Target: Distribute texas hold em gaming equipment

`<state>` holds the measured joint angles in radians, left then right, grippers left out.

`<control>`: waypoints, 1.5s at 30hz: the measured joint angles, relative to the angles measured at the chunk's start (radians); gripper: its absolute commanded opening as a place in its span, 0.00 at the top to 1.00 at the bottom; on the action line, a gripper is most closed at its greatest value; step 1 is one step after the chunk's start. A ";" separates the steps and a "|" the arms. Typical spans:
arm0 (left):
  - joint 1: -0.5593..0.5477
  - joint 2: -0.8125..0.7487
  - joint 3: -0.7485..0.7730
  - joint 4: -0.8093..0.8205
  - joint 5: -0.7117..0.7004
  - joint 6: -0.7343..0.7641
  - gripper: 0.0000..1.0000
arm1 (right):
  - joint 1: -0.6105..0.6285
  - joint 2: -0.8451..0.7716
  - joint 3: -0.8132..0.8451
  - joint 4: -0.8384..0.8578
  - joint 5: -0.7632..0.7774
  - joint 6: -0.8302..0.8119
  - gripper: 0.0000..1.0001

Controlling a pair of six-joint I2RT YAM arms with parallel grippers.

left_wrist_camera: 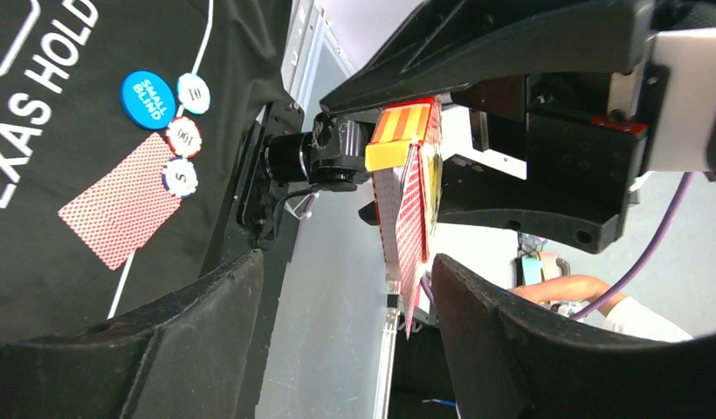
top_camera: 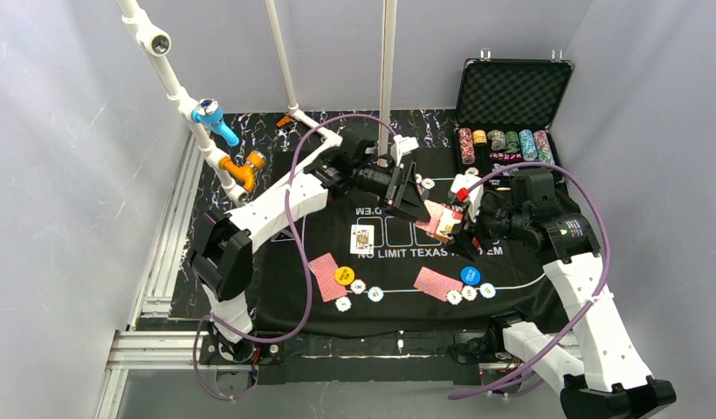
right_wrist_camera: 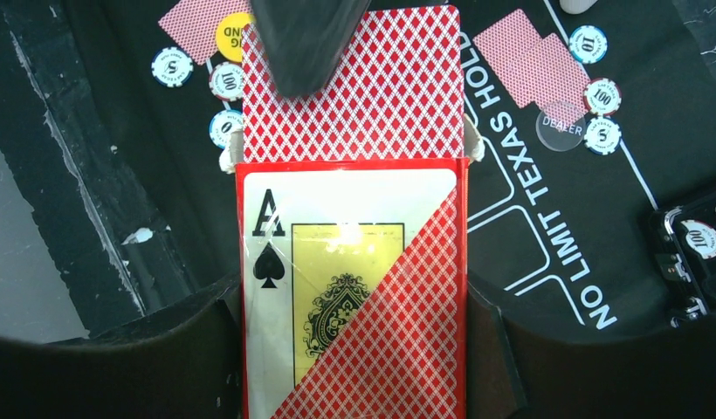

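Observation:
My right gripper is shut on a red card box printed with an ace of spades, held above the mat. A red-backed card sticks out of the box's open end. My left gripper is open around that card, which stands near its right finger; one left finger lies across the card's back. On the mat lie a face-up card, red-backed cards with a yellow button, and red-backed cards with a blue button, pale chips beside them.
An open black case with rows of chips stands at the back right. A clear dealer button, red-backed cards and chips lie on the mat's far side. White pipes with blue and orange fittings rise at the back left.

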<state>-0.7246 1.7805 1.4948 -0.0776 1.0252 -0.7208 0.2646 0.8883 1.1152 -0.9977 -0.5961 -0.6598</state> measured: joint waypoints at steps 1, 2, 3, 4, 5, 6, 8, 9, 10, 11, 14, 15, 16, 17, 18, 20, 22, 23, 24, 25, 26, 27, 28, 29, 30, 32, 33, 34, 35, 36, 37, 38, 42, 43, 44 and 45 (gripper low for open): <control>-0.012 0.002 0.002 -0.010 -0.003 0.005 0.40 | 0.001 0.001 0.000 0.007 -0.002 0.002 0.99; -0.022 0.005 0.006 -0.020 -0.007 0.010 0.45 | 0.003 0.002 0.000 0.012 -0.003 0.005 0.99; -0.031 0.006 0.008 -0.030 -0.010 0.016 0.51 | 0.005 0.002 0.000 0.015 -0.003 0.006 0.99; -0.038 0.007 0.008 -0.042 -0.012 0.025 0.55 | 0.005 0.002 0.000 0.017 -0.004 0.007 0.99; -0.040 0.007 0.008 -0.054 -0.011 0.031 0.60 | 0.005 0.002 0.000 0.017 -0.002 0.006 0.99; -0.039 0.007 0.009 -0.060 -0.008 0.037 0.64 | 0.005 0.002 0.000 0.012 0.002 0.007 0.99; -0.029 0.006 0.009 -0.062 0.001 0.041 0.72 | 0.006 0.002 0.000 0.005 0.012 0.006 0.99; -0.023 0.005 0.009 -0.061 0.005 0.042 0.77 | 0.006 0.002 0.000 0.004 0.018 0.006 0.99; -0.013 0.003 0.008 -0.057 0.008 0.040 0.84 | 0.006 0.002 0.000 0.004 0.020 0.006 0.99; 0.003 -0.003 0.004 -0.041 0.012 0.034 0.94 | 0.006 0.002 0.000 0.004 0.020 0.006 0.99; 0.027 -0.020 -0.016 0.016 0.019 -0.002 1.00 | 0.006 0.001 -0.001 0.004 0.021 0.006 0.99; 0.031 -0.029 -0.019 0.026 0.024 -0.008 1.00 | 0.006 0.000 -0.001 0.002 0.021 0.006 0.99; 0.038 -0.045 -0.027 0.033 0.030 -0.017 1.00 | 0.006 -0.004 -0.001 0.002 0.021 0.006 0.99; 0.046 -0.057 -0.030 0.038 0.036 -0.025 1.00 | 0.006 -0.013 -0.001 0.003 0.021 0.006 0.99; 0.069 -0.074 -0.031 0.047 0.042 -0.040 1.00 | 0.006 -0.022 -0.001 0.004 0.023 0.006 0.99; 0.116 -0.090 -0.017 -0.006 0.031 -0.006 1.00 | 0.006 -0.037 -0.004 0.002 0.029 0.006 0.99; 0.145 -0.092 0.023 -0.101 -0.004 0.086 1.00 | 0.006 -0.046 -0.010 0.002 0.031 0.010 0.99; 0.158 -0.092 0.053 -0.163 -0.037 0.154 1.00 | 0.006 -0.050 -0.013 0.001 0.032 0.012 0.99; 0.172 -0.093 0.083 -0.227 -0.082 0.244 1.00 | 0.006 -0.056 -0.018 -0.002 0.035 0.021 0.99; 0.187 -0.100 0.104 -0.274 -0.122 0.323 1.00 | 0.006 -0.060 -0.018 -0.004 0.039 0.031 0.99; 0.197 -0.108 0.116 -0.320 -0.165 0.408 1.00 | 0.006 -0.061 -0.018 -0.004 0.040 0.037 0.99; 0.201 -0.113 0.124 -0.354 -0.197 0.470 1.00 | 0.006 -0.062 -0.018 -0.004 0.042 0.047 0.99; 0.201 -0.116 0.128 -0.390 -0.230 0.542 1.00 | 0.006 -0.062 -0.018 -0.005 0.045 0.058 0.99; 0.197 -0.116 0.130 -0.413 -0.256 0.596 1.00 | 0.006 -0.062 -0.018 -0.005 0.048 0.067 0.99; 0.190 -0.116 0.130 -0.438 -0.286 0.656 1.00 | 0.006 -0.062 -0.018 -0.005 0.051 0.080 0.99; 0.167 -0.116 0.121 -0.473 -0.353 0.774 1.00 | 0.006 -0.063 -0.018 -0.004 0.061 0.108 0.99; 0.153 -0.117 0.109 -0.472 -0.379 0.822 1.00 | 0.006 -0.064 -0.018 -0.003 0.069 0.125 0.99; 0.127 -0.132 0.065 -0.441 -0.438 0.899 1.00 | 0.006 -0.064 -0.018 -0.002 0.074 0.138 0.99; 0.104 -0.146 0.023 -0.415 -0.477 0.952 1.00 | 0.006 -0.066 -0.018 -0.001 0.080 0.150 0.99; 0.065 -0.169 -0.045 -0.379 -0.537 1.026 1.00 | 0.006 -0.068 -0.018 0.001 0.090 0.167 0.99; 0.027 -0.187 -0.104 -0.354 -0.584 1.088 1.00 | 0.005 -0.070 -0.018 0.002 0.098 0.177 0.99; -0.011 -0.201 -0.156 -0.329 -0.628 1.147 1.00 | 0.003 -0.072 -0.018 0.003 0.107 0.190 0.99; -0.132 -0.207 -0.269 -0.246 -0.755 1.328 1.00 | -0.016 -0.072 -0.020 0.007 0.129 0.228 0.99; -0.149 -0.206 -0.279 -0.223 -0.788 1.364 1.00 | -0.021 -0.072 -0.021 0.007 0.131 0.235 0.99; -0.161 -0.203 -0.284 -0.199 -0.816 1.389 1.00 | -0.027 -0.072 -0.022 0.009 0.134 0.243 0.99; -0.174 -0.200 -0.290 -0.165 -0.848 1.417 1.00 | -0.031 -0.072 -0.024 0.012 0.137 0.247 0.99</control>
<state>-0.8986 1.5806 1.2053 -0.2424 0.1776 0.6960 0.2333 0.8162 1.0916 -0.9855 -0.4595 -0.4126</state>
